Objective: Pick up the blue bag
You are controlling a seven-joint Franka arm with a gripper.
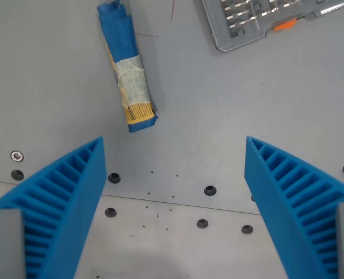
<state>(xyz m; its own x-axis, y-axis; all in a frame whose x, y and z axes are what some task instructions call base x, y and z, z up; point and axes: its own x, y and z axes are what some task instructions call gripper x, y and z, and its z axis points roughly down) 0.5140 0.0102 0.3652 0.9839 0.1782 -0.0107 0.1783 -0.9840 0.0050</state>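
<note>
The blue bag (127,64) lies flat on the grey table at the upper left of the wrist view. It is a narrow rolled packet, blue at both ends, with a white and yellow printed middle. My gripper (174,152) is open, its two blue ribbed fingers (67,197) spread wide at the bottom corners. Nothing sits between them. The bag lies beyond the fingertips, nearer the left finger, and is not touched.
A clear plastic case (259,20) holding metal bits and an orange piece lies at the top right. Several screw holes (209,190) and a seam cross the table (218,104) between the fingers.
</note>
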